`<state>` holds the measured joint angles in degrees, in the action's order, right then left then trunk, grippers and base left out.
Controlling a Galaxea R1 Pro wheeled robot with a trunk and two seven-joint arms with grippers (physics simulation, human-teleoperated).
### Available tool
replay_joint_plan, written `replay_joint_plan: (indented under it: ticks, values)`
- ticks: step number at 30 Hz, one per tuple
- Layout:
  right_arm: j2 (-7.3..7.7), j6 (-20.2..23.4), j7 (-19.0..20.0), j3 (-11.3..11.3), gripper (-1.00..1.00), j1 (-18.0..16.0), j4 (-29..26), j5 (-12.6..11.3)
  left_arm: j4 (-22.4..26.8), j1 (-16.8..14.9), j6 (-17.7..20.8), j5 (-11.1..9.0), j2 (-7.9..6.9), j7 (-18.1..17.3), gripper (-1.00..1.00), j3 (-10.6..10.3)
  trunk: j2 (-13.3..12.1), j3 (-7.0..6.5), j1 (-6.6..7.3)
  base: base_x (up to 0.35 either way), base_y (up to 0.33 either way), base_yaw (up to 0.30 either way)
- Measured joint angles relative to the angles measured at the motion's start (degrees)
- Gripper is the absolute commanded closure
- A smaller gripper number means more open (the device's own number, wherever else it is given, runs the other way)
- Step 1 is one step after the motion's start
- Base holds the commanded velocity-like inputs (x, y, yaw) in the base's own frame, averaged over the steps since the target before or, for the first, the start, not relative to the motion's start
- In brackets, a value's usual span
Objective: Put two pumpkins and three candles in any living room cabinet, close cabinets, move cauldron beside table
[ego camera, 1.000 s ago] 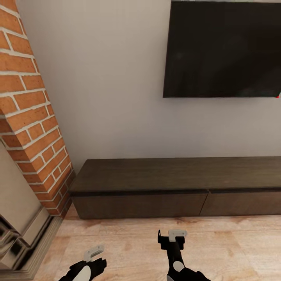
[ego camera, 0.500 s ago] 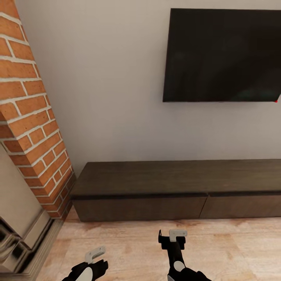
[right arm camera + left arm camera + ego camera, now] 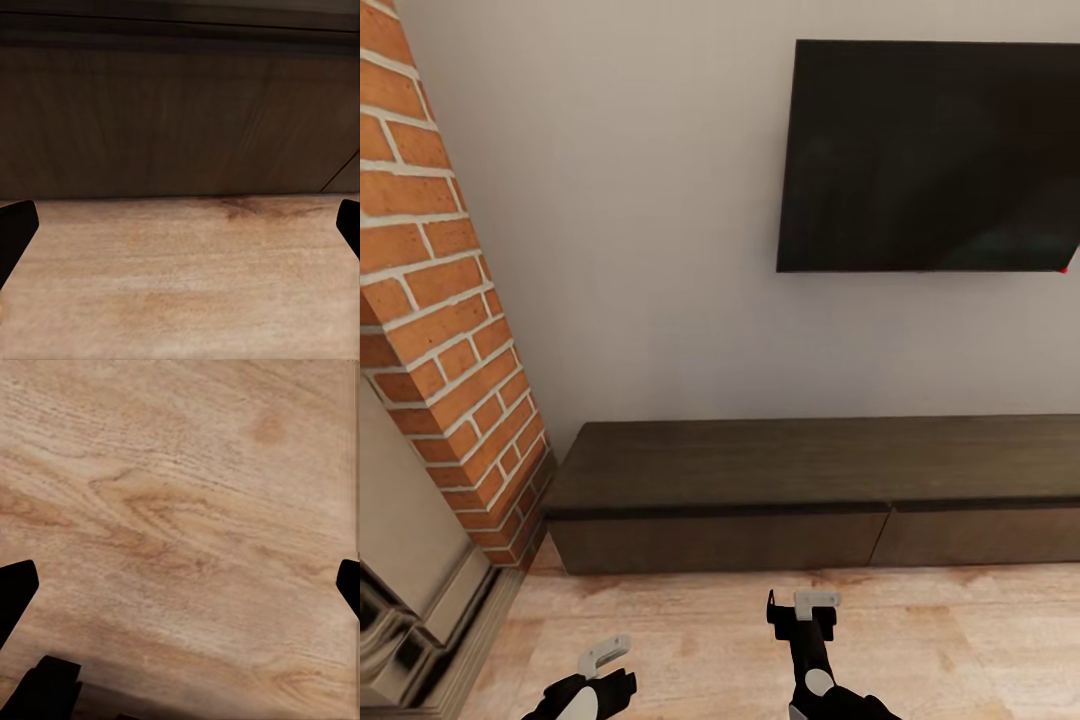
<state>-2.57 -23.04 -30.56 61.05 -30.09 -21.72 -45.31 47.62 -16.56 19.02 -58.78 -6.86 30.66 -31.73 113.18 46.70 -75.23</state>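
Observation:
The long, low, dark brown cabinet (image 3: 810,495) runs along the wall, its flat drawer fronts shut. My right gripper (image 3: 800,608) hangs over the wood floor just in front of it, open and empty; its wrist view faces a drawer front (image 3: 180,120). My left gripper (image 3: 605,660) is lower left over the floor, also open with nothing in it, and its wrist camera looks down at the floor planks (image 3: 180,510). Pumpkins, candles and cauldron are out of view.
A red brick chimney column (image 3: 440,300) and the fireplace surround (image 3: 410,600) stand at the left. A black TV (image 3: 930,155) hangs on the pale wall above the cabinet. Light wood floor (image 3: 960,640) lies between me and the cabinet.
The whole head view has shifted: TV and cabinet sit lower in the picture, so the camera tilted up or moved. Both grippers keep their pose and stay open.

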Motion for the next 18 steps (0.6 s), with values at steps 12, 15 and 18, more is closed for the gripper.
replay_joint_plan:
  ticks: [12,15,18]
  values:
    - [-0.01,1.58,0.02,-0.06,-1.00,0.00,0.02,-0.12,-0.74,0.00,-0.06,0.00,0.24,0.00,-1.00,-0.06,-4.81,-2.15,2.64,0.000,0.000,0.000]
    - [0.00,2.81,0.04,-0.09,-1.00,0.00,0.02,-0.12,-0.91,0.00,-0.07,0.00,0.57,0.00,-1.00,-0.08,-6.02,-2.69,3.30,0.000,0.000,0.000]
    - [0.00,3.13,0.05,-0.09,-1.00,-0.02,0.02,-0.12,-0.95,0.00,-0.08,0.00,0.65,0.00,-1.00,-0.08,-7.22,-3.23,3.95,0.000,0.000,0.000]
